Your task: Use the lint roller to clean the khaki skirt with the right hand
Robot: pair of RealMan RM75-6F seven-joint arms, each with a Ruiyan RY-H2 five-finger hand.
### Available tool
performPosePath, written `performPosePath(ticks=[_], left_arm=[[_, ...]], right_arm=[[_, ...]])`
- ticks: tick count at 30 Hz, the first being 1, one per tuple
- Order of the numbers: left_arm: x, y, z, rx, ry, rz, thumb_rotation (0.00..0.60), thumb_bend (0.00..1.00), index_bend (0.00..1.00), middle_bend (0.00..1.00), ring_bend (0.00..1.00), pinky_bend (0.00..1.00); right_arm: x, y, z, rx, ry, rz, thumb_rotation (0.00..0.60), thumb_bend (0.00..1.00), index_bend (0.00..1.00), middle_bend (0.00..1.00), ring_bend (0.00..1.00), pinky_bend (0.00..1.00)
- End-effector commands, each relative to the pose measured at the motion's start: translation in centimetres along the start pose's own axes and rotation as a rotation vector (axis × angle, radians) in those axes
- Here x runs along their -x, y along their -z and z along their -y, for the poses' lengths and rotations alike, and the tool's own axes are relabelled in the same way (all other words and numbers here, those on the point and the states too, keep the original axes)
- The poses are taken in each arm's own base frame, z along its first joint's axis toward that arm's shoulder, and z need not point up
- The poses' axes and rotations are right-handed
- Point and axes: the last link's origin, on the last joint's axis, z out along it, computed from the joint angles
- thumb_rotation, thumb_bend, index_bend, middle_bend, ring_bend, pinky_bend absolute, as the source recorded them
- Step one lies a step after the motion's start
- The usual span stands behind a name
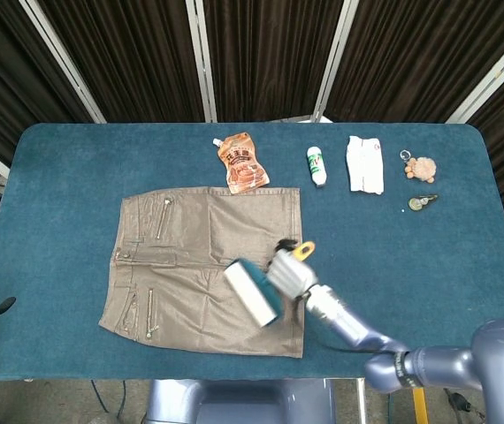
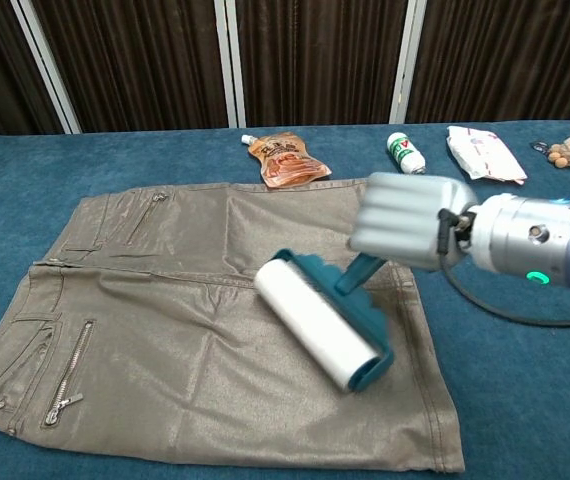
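Lint roller (image 2: 320, 322) gripped by right hand (image 2: 405, 221), resting on khaki skirt (image 2: 165, 330).

The skirt (image 1: 203, 265) lies flat on the table (image 1: 49, 177), toward its near edge. On the skirt's right half rests the lint roller (image 1: 252, 292), with the right hand (image 1: 292, 272) just right of it. Beyond the skirt's far edge lies a pouch (image 1: 243, 162); further right, a bottle (image 1: 316, 166), then a packet (image 1: 364, 164).
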Motion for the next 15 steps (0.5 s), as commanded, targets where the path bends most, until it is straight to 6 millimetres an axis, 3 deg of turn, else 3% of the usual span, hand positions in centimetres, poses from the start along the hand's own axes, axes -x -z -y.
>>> performPosePath(ticks=[1, 8, 15], left_arm=[[0.1, 0.0, -0.1, 0.0, -0.002, 0.002, 0.6, 0.0, 0.0, 0.0, 0.0, 0.0], [0.4, -0.1, -0.5, 0.005, -0.013, 0.008, 0.6, 0.0, 0.0, 0.0, 0.0, 0.0], [0.6, -0.1, -0.7, 0.006, -0.016, 0.011, 0.6, 0.0, 0.0, 0.0, 0.0, 0.0]], right_arm=[[4.1, 1.6, -2.3, 0.054, -0.001, 0.078, 0.6, 0.69, 0.45, 0.55, 0.45, 0.45], [9.7, 4.4, -5.3, 0.148, -0.087, 0.209, 0.6, 0.69, 0.45, 0.55, 0.45, 0.44], [11.7, 5.6, -6.1, 0.191, -0.133, 0.253, 0.6, 0.69, 0.45, 0.55, 0.45, 0.44]])
